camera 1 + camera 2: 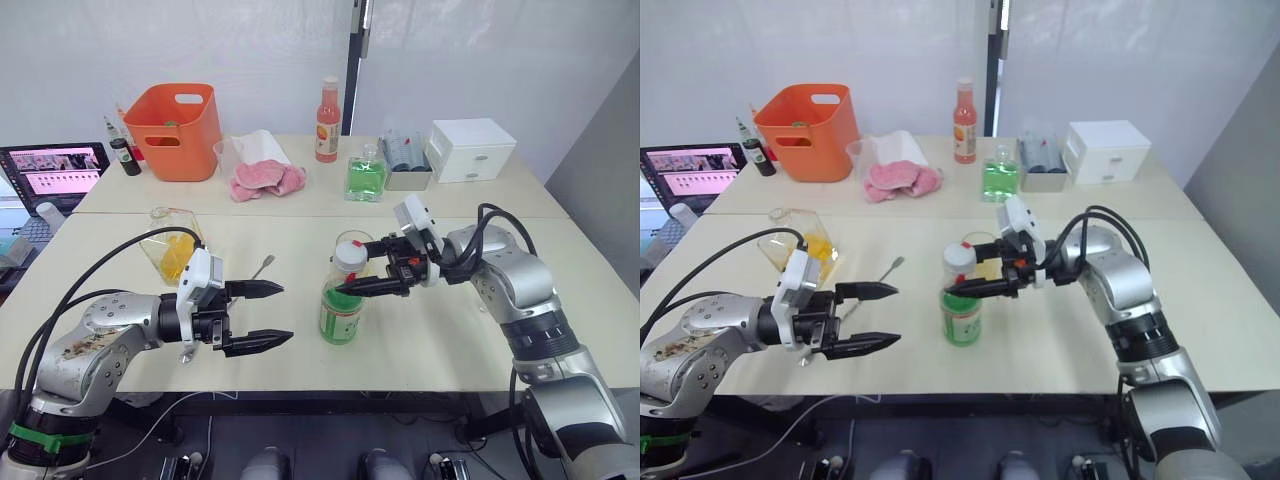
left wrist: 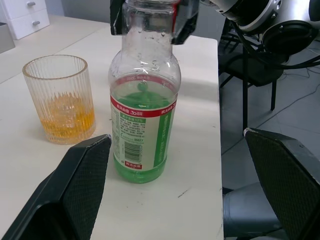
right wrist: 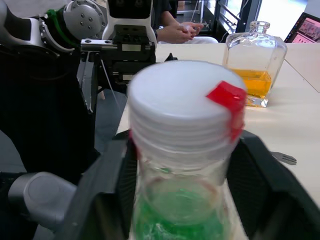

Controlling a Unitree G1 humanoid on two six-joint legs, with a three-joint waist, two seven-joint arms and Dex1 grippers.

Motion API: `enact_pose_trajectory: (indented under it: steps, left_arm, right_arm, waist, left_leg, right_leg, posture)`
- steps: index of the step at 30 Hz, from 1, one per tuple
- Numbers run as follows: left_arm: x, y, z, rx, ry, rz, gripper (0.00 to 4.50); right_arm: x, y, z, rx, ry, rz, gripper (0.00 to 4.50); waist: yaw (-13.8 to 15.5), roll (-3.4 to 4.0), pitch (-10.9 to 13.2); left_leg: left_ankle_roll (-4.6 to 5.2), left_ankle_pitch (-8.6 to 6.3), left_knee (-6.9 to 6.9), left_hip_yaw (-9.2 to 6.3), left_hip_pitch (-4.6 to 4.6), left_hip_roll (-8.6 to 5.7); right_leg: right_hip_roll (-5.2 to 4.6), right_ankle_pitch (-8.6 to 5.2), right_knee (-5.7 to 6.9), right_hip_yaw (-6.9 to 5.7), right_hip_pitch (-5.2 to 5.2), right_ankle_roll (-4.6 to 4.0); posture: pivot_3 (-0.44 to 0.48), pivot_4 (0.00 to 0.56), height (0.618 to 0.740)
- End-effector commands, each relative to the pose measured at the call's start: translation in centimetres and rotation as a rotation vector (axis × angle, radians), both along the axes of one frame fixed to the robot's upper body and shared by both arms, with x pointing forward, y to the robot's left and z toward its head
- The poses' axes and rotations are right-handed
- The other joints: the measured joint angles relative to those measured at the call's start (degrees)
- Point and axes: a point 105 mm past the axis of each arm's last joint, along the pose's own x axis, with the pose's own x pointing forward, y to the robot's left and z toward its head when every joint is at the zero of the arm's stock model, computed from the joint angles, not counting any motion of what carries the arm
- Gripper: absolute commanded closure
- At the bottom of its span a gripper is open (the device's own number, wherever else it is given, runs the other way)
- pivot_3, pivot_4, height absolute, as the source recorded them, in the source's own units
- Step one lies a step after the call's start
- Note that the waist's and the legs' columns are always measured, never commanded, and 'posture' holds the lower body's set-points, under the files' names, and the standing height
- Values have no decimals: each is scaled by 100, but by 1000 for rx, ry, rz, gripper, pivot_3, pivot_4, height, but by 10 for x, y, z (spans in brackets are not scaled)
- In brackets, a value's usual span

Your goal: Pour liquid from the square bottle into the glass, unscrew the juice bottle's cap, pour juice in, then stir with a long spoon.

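White walls backed a pale desk (image 1: pixel 440 330) whose far side carried an orange bin (image 1: pixel 180 130), a pink cloth (image 1: pixel 265 180), a tall pink-orange bottle (image 1: pixel 327 120), a green-tinted bottle (image 1: pixel 366 178) and a white drawer box (image 1: pixel 472 150).

Between the two grippers stood the juice bottle (image 1: pixel 342 305), upright, its white cap (image 1: pixel 349 256) on. The right gripper (image 1: pixel 362 283) had its black fingers one on each side of the neck just under the cap; whether they pressed the plastic or only flanked it could not be told. That hold looked meant to twist the cap loose.

Facing it from the other side, the left gripper (image 1: pixel 262 315) hung spread wide, empty, level with the label and near the bottle, probably lined up to take the body.

Just behind the bottle, beyond the right gripper's fingers, was the glass (image 2: pixel 61 97), with a shallow layer of orange-yellow liquid (image 2: pixel 65 120), so the first pour seemed done. Behind the left gripper the square bottle (image 1: pixel 172 243) rested, some liquid in it, with the long spoon (image 1: pixel 262 266) lying on the desk beside it, parked within reach for stirring.
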Motion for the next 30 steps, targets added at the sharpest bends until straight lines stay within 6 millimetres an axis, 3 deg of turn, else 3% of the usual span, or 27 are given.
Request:
enact_pose_trajectory:
  steps: [1,6,13,16,22,30]
  left_arm:
    - [-3,1,10,-1,-44,-2,0]
    - [-1,1,10,1,-50,3,0]
    - [4,-1,10,-7,-75,9,0]
    - [8,0,10,-2,-83,7,0]
    - [12,-2,13,2,-97,-15,0]
    - [16,-2,14,10,-102,-31,0]
  right_arm:
    - [-3,-2,13,40,-42,4,2973]
    - [-19,-4,22,100,-54,-97,2973]
    - [-35,2,28,207,-24,-538,2973]
    - [-43,6,27,207,-46,-648,2973]
    - [-45,5,18,163,-53,-792,2973]
    - [-42,2,-5,142,25,-824,2973]
  waist:
    - [-1,0,0]
    - [24,0,0]
    - [39,0,0]
    - [37,0,0]
    - [42,0,0]
    - [5,-1,-1]
  left_leg:
    - [0,0,0,0,0,0]
    - [0,0,-3,-4,-2,1]
    - [-3,1,-3,-6,-8,2]
    - [-6,3,-3,-5,-7,-3]
    - [-6,3,-1,-6,-9,-7]
    - [-5,3,-2,-6,-5,-5]
  right_leg:
    - [0,0,1,0,0,0]
    - [0,0,1,-2,-1,0]
    - [-9,0,4,-4,-8,0]
    - [-9,0,5,-4,-9,-1]
    - [-8,0,3,-5,-7,0]
    - [-2,-1,1,-5,-3,0]
  posture:
    - [0,150,715]
    - [0,150,715]
    - [0,150,715]
    - [0,150,715]
    - [0,150,715]
    - [0,150,715]
